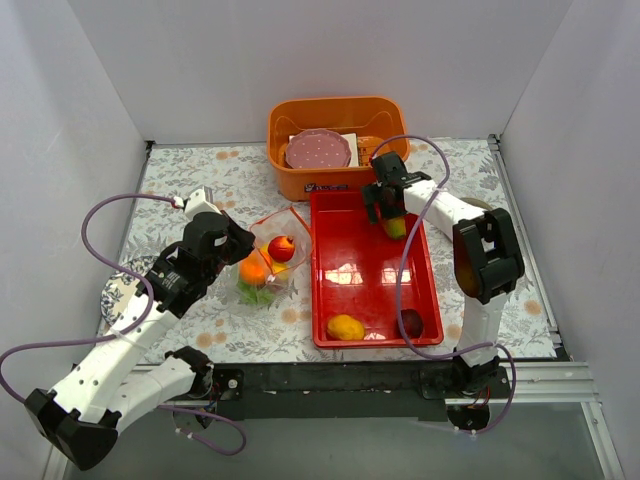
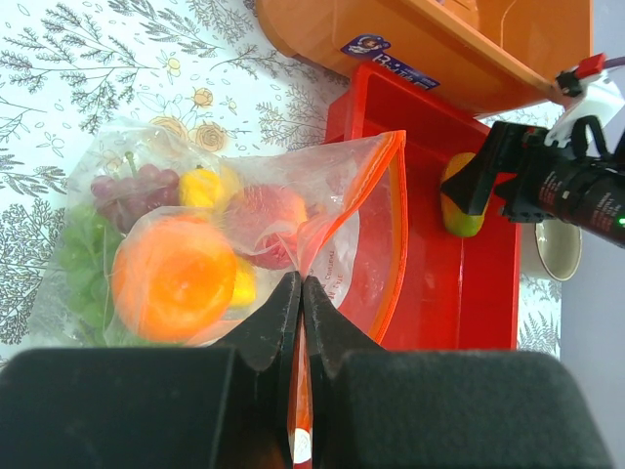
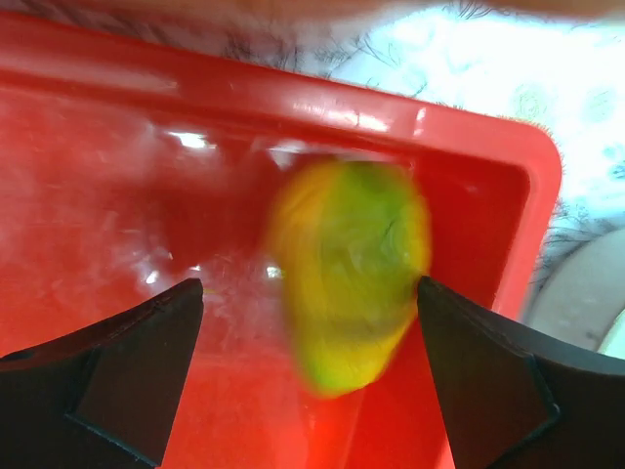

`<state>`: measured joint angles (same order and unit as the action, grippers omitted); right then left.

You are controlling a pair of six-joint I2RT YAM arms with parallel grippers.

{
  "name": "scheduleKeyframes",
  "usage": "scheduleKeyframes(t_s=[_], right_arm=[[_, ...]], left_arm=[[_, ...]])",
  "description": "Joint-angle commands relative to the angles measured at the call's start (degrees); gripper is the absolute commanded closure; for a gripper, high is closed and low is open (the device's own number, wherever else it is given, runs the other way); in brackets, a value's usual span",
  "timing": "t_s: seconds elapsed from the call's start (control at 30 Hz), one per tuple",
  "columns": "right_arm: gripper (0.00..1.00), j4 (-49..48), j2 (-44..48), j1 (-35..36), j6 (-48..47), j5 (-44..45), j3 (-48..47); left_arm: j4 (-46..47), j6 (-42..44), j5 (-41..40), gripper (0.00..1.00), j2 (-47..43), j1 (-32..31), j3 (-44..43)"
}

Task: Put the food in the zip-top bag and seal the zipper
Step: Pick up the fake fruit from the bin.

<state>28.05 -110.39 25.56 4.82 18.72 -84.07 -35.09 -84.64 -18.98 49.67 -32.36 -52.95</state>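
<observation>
Floral counter (image 1: 200,180). Bag (image 2: 322,186), at 9 o'clock of the red tray (image 1: 372,290), holds an orange (image 2: 174,277), grapes (image 2: 127,191) and red fruit (image 2: 273,220); left jaws pinch its zipper (image 2: 400,215). Right jaws, wide, flank a blurred mango (image 3: 347,274) at the tray's 1 o'clock.

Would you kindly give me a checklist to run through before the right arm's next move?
1. Grip of left gripper on bag edge: ok.
2. Mouth of bag open toward tray: ok.
3. Open right gripper straddles green-yellow mango: ok, view blurred.
4. That mango gripped: not ok.
5. Rest of food bagged: not ok; yellow mango and dark-red piece lie in tray.
6. Seal on zipper: not ok, open.
</observation>
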Motion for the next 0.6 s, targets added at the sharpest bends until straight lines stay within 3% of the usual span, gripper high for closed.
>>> scheduleKeyframes(t_s=[0.0, 0.37, 0.47, 0.5, 0.57], right_arm=[[0.03, -1.0, -0.8, -0.8, -1.6, 2.3, 1.2], [0.07, -0.9, -1.7, -0.8, -2.2, -2.9, 1.9], [0.16, -0.2, -2.5, -0.8, -2.2, -4.0, 1.6], [0.27, -0.1, -2.7, -0.8, -2.2, -4.4, 1.7], [0.31, -0.3, -2.8, -0.8, -2.1, -6.0, 2.2]], left_arm=[[0.2, -0.3, 0.1, 1.0, 0.0, 0.3, 0.2], [1.1, 0.4, 0.6, 1.0, 0.9, 0.4, -0.2], [1.1, 0.3, 0.7, 1.0, 0.9, 0.3, -0.1], [1.1, 0.4, 0.8, 1.0, 0.9, 0.3, -0.1], [1.1, 0.3, 0.8, 1.0, 0.9, 0.4, -0.1]])
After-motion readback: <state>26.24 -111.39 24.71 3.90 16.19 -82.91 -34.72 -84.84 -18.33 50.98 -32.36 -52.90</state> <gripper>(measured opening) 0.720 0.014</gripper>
